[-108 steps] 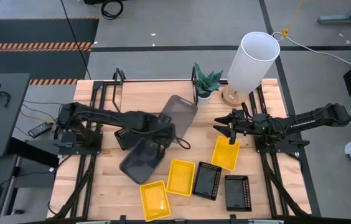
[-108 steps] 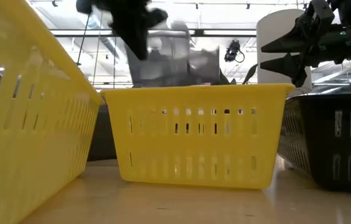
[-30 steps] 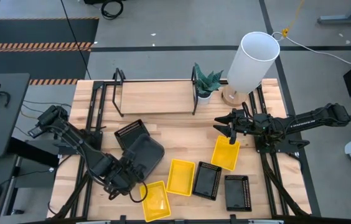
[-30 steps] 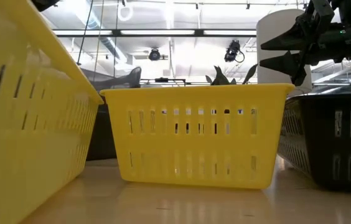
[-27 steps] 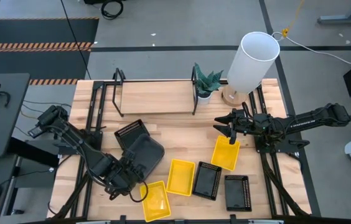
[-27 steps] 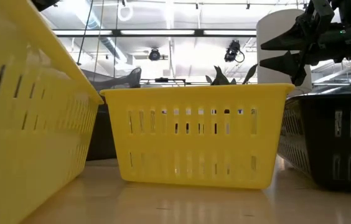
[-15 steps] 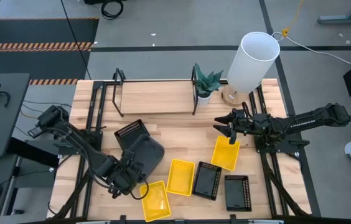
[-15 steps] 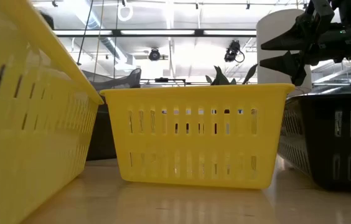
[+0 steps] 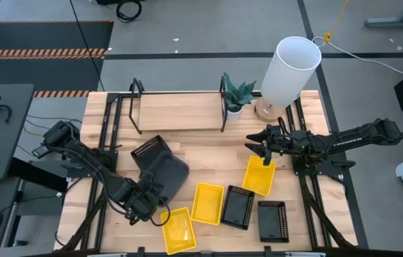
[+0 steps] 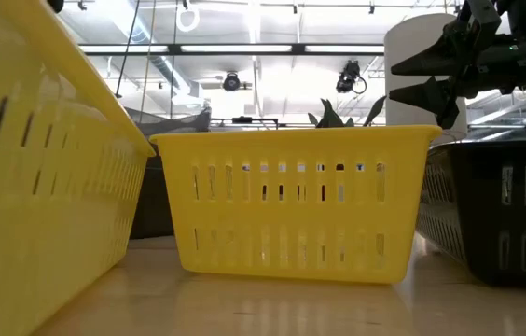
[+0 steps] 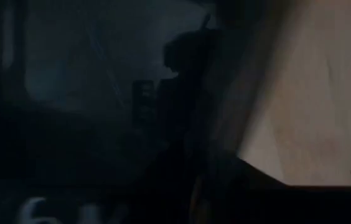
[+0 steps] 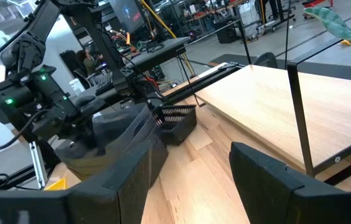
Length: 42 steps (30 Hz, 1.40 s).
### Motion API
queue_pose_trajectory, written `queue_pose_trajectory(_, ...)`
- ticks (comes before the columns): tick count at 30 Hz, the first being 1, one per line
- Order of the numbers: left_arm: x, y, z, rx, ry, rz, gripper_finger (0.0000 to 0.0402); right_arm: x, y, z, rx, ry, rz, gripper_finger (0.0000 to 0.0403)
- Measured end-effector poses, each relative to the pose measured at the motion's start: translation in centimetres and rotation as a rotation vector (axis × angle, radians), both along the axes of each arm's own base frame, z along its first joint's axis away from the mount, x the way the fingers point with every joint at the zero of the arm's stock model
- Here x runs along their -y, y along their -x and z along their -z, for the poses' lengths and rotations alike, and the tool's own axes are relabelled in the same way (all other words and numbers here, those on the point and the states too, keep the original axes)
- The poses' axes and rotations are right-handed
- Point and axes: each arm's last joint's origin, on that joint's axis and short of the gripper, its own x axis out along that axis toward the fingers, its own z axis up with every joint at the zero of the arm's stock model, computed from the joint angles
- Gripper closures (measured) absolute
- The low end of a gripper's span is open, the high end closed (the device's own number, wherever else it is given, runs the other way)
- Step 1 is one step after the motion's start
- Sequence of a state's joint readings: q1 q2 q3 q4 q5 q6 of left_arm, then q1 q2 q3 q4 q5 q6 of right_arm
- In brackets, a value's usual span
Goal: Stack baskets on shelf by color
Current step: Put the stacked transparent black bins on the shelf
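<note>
The light-wood shelf (image 9: pixel 180 111) (image 12: pixel 287 106) stands bare along the far edge. A grey basket stack (image 9: pixel 166 173) (image 12: pixel 116 146) sits left of centre, against a black mesh basket (image 9: pixel 146 150). My left gripper (image 9: pixel 143 203) is at the grey stack's near-left corner; its wrist view is dark. Three yellow baskets (image 9: pixel 176 228) (image 9: pixel 207 202) (image 9: pixel 259 175) and two more black baskets (image 9: pixel 237 207) (image 9: pixel 273 220) lie along the near side. My right gripper (image 9: pixel 264 146) (image 10: pixel 431 79) (image 12: pixel 188 186) hovers open above the far end of the rightmost yellow basket.
A potted plant (image 9: pixel 237 93) and a tall white cylinder on a wooden base (image 9: pixel 287 71) stand beside the shelf's right end. Bare wood lies between the shelf and the baskets. In the low view, yellow baskets (image 10: pixel 291 201) fill the foreground.
In the low view, the grey stack, held high before, has come well down and now barely shows behind the yellow baskets. My left arm has moved lower and towards the near side; my right arm has not visibly shifted.
</note>
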<state>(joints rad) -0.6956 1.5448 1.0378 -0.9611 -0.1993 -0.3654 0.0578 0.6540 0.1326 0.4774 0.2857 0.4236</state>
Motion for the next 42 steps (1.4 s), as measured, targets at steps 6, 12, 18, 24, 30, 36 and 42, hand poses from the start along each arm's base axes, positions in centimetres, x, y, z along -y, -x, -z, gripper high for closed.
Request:
queue_pose_trajectory(6, 0.2, -0.3, -0.2, 0.012, 0.015, 0.052, 0.0387, 0.0, 0.0, 0.0, 0.000, 0.000, 0.000, 0.0182)
queue_pose_trajectory(12, 0.0, -1.6, -1.9, 0.050, 0.043, 0.052, 0.0387, 0.0, 0.0, 0.0, 0.000, 0.000, 0.000, 0.0182)
queue_pose_trajectory(18, -1.2, -3.1, -4.4, 0.072, 0.048, 0.027, 0.0387, 0.0, 0.0, 0.0, 0.000, 0.000, 0.000, 0.0182)
queue_pose_trajectory(24, -5.6, -2.9, -7.1, 0.115, -0.008, -0.039, 0.0387, 0.0, 0.0, 0.0, 0.000, 0.000, 0.000, 0.0182)
queue_pose_trajectory(30, -10.8, -2.1, -10.3, 0.242, -0.013, -0.136, 0.0387, 0.0, 0.0, 0.0, 0.000, 0.000, 0.000, 0.0182)
queue_pose_trajectory(36, -16.0, -2.3, -10.4, 0.198, -0.069, -0.207, 0.0387, 0.0, 0.0, 0.0, 0.000, 0.000, 0.000, 0.0182)
queue_pose_trajectory(42, -21.5, -2.3, -10.0, 0.159, -0.076, -0.305, 0.0387, 0.0, 0.0, 0.0, 0.000, 0.000, 0.000, 0.0182)
